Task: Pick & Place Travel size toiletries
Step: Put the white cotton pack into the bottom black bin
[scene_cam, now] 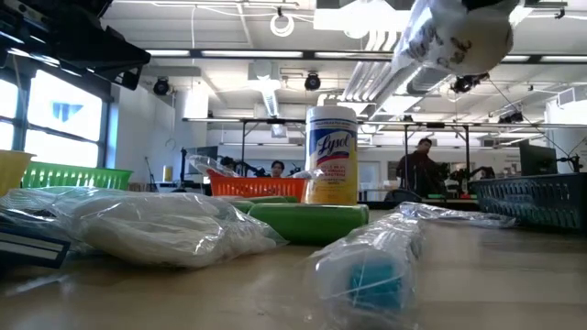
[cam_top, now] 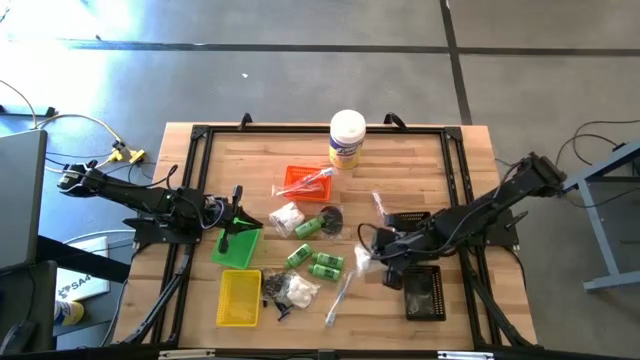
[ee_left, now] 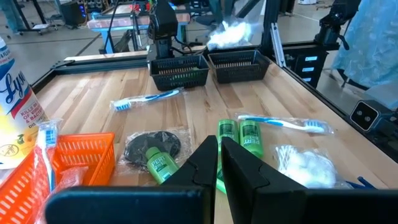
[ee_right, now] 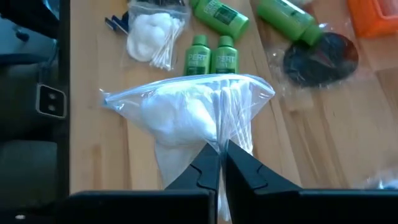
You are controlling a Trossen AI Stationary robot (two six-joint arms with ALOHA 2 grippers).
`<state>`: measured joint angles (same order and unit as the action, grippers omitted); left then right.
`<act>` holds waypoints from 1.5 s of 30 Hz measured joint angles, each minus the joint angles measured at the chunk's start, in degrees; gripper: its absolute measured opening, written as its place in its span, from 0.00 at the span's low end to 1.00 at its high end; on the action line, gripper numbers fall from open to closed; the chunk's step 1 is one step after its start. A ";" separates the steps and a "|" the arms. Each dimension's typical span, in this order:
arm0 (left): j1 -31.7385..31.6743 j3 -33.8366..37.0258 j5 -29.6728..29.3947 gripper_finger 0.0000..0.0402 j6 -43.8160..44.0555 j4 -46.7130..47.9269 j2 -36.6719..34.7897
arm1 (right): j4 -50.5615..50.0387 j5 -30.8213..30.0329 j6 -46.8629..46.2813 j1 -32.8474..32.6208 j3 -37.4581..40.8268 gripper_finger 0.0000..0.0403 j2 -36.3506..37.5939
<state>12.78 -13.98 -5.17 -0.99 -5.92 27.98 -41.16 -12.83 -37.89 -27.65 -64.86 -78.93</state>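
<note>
My right gripper (cam_top: 368, 256) hangs above the table's middle right, shut on a clear bag of white cotton (ee_right: 186, 112); the low view shows that bag (scene_cam: 456, 37) high above the table. Left on the wood are green bottles (cam_top: 313, 262), another cotton bag (cam_top: 287, 218), a wrapped toothbrush (cam_top: 340, 295) and a black piece in a bag (ee_left: 154, 147). My left gripper (ee_left: 219, 149) is shut and holds nothing; it waits level over the green tray (cam_top: 237, 250) at the left. My right gripper pinches the clear bag's film (ee_right: 219, 135) between its two fingers, near the bag's middle beside the cotton swabs. The fingers slant down from the table's right side. The bag is lifted clear of the table, its sealed edge (ee_right: 186, 84) spread wide beyond the fingertips.
A white canister with a yellow label (cam_top: 347, 138) stands at the far edge. An orange tray (cam_top: 305, 182), a yellow tray (cam_top: 240, 297) and two black trays (cam_top: 424, 292) lie around the middle. People show in the room behind the table.
</note>
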 joint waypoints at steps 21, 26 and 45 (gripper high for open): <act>0.00 0.00 0.01 0.05 -0.22 0.03 -0.01 | -21.02 4.39 -38.32 -12.12 -0.02 0.01 2.06; 0.00 0.00 -0.01 0.05 -0.22 -0.02 -0.02 | -22.67 5.12 -46.19 -16.34 -0.02 0.01 -1.44; 0.00 0.00 0.01 0.05 -0.22 0.01 -0.01 | -26.02 8.89 -57.90 -21.89 -0.02 0.01 -14.75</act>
<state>12.77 -13.98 -5.17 -1.21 -5.91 27.98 -67.18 -3.95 -95.79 -49.54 -64.88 -93.68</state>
